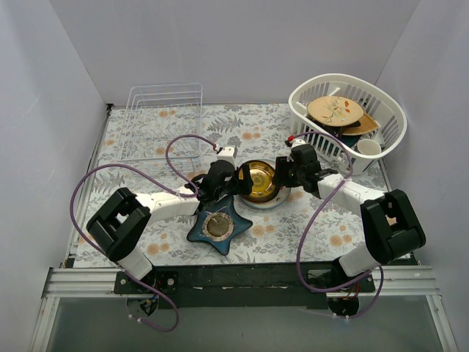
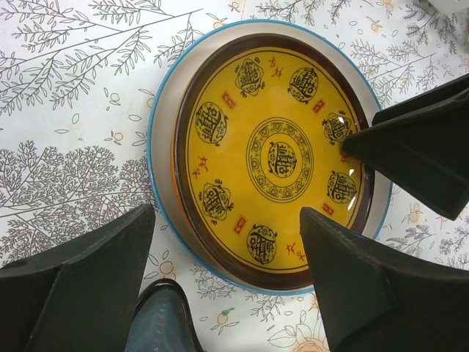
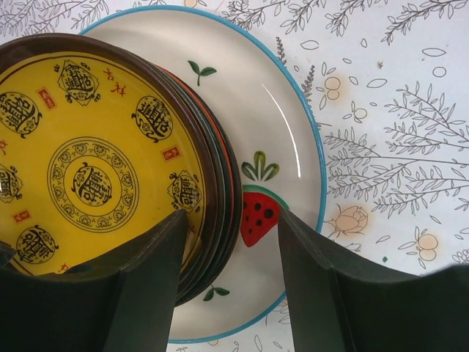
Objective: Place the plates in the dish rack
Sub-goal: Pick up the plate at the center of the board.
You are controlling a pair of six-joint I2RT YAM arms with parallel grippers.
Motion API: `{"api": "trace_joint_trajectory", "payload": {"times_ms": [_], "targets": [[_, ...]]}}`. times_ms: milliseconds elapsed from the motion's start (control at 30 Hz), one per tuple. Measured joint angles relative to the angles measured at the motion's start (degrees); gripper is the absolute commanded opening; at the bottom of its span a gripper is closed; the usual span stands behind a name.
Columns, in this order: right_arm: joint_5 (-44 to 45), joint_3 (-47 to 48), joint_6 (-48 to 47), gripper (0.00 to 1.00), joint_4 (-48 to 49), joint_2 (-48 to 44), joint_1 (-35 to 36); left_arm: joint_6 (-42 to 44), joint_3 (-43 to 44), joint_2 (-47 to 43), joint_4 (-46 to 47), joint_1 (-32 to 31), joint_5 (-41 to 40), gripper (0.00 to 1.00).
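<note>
A stack of plates [image 1: 258, 182] lies flat mid-table. The yellow plate with brown pattern [image 2: 275, 154] is on top, also in the right wrist view [image 3: 95, 154]. Thin orange-red and teal-green plate edges [image 3: 229, 183] show under it. The white plate with a red watermelon slice and a blue rim [image 3: 282, 132] is at the bottom. My left gripper [image 1: 234, 183] is open, its jaws straddling the stack's left edge [image 2: 227, 249]. My right gripper [image 1: 283, 176] is half open over the stack's right edge [image 3: 231, 264], one finger above the yellow plate, the other above the white rim. The clear wire dish rack [image 1: 163, 121] stands empty at the back left.
A dark blue star-shaped dish [image 1: 218, 227] lies just in front of the stack, its tip by my left finger [image 2: 157, 323]. A white oval basket [image 1: 308, 103] at the back right holds a tan plate [image 1: 335, 110] and a cup [image 1: 368, 147]. Walls close three sides.
</note>
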Motion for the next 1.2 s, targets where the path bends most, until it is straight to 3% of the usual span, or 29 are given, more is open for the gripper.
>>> {"api": "trace_joint_trajectory", "payload": {"times_ms": [167, 300, 633, 967, 1033, 1100, 1200], "targets": [[-0.5, -0.6, 0.4, 0.60, 1.7, 0.4, 0.0, 0.2, 0.2, 0.0, 0.0, -0.1, -0.6, 0.71], [-0.5, -0.7, 0.6, 0.60, 1.9, 0.5, 0.0, 0.2, 0.2, 0.0, 0.0, -0.1, -0.7, 0.50], [-0.2, -0.9, 0.6, 0.60, 2.2, 0.6, 0.0, 0.8, 0.2, 0.0, -0.7, -0.1, -2.8, 0.12], [-0.6, -1.1, 0.8, 0.62, 2.8, 0.6, 0.0, 0.4, 1.1, 0.6, -0.4, 0.0, -4.9, 0.00], [-0.6, -1.1, 0.7, 0.66, 2.7, 0.5, 0.0, 0.3, 1.1, 0.6, -0.5, -0.1, -5.0, 0.00], [-0.5, -1.1, 0.5, 0.79, 2.1, 0.2, 0.0, 0.3, 1.1, 0.6, -0.5, -0.1, -5.1, 0.00], [-1.0, -1.1, -0.3, 0.86, -0.6, -1.4, 0.0, 0.3, 1.1, 0.6, -0.5, -0.2, -4.9, 0.00]]}}
